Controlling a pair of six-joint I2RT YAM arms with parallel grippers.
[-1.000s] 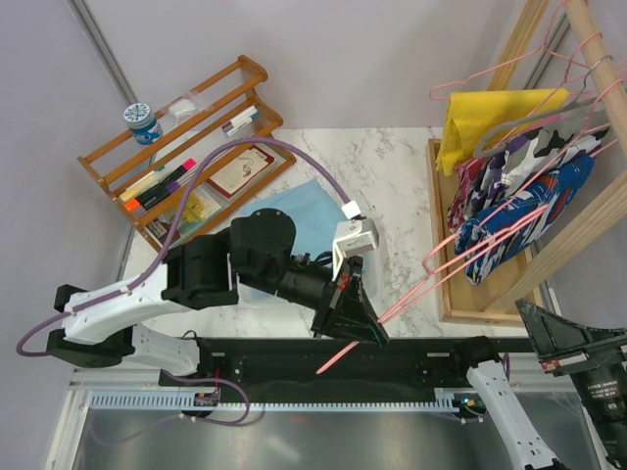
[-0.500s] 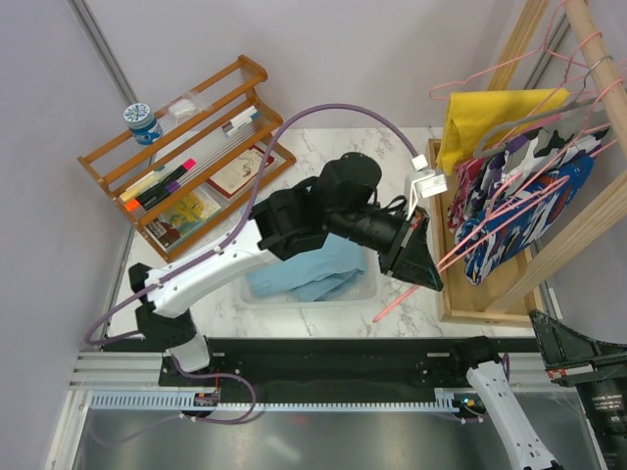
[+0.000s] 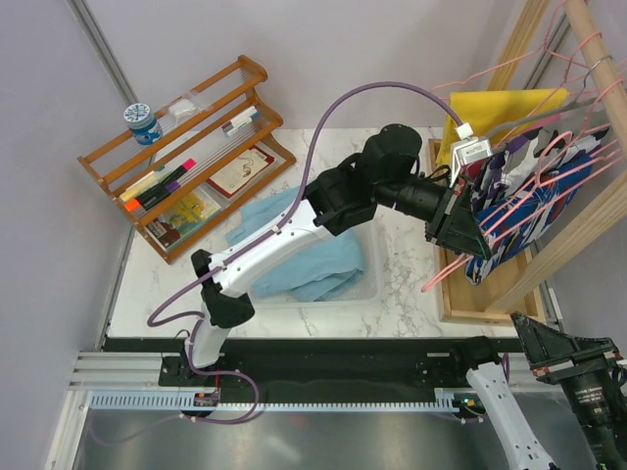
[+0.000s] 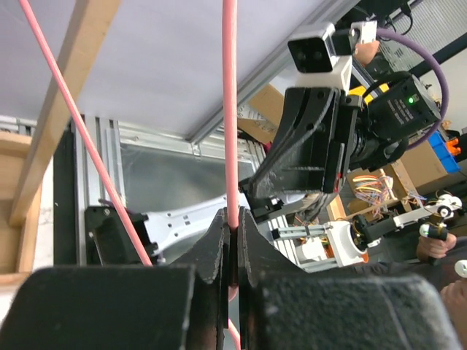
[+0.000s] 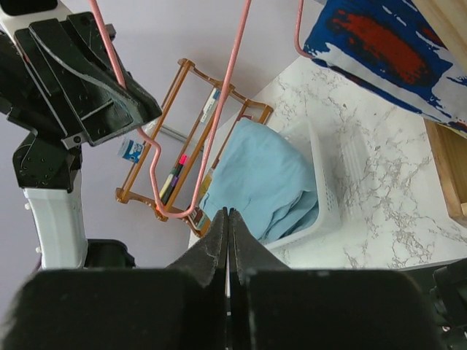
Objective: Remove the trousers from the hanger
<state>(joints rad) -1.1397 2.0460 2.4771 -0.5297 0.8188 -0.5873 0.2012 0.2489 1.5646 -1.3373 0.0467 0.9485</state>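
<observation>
The sky-blue trousers (image 3: 294, 250) lie crumpled in and over the clear plastic tray (image 3: 370, 286), off any hanger; they also show in the right wrist view (image 5: 266, 182). My left gripper (image 3: 460, 233) is shut on a bare pink wire hanger (image 3: 436, 279) and holds it in the air against the hanging patterned clothes (image 3: 524, 211). In the left wrist view the wire (image 4: 230, 109) runs straight up between the closed fingers (image 4: 232, 230). My right gripper (image 3: 539, 343) is shut and empty at the near right corner, below the hanger (image 5: 219, 109).
A wooden clothes rack (image 3: 588, 220) with several pink hangers, a yellow cloth (image 3: 490, 113) and patterned clothes stands on the right over a wooden base (image 3: 453, 294). A wooden shelf (image 3: 186, 147) with pens and cards sits at the back left.
My left arm has swung from the near middle of the table to the right, carrying the bare pink hanger up to the rack. The trousers are still in the tray.
</observation>
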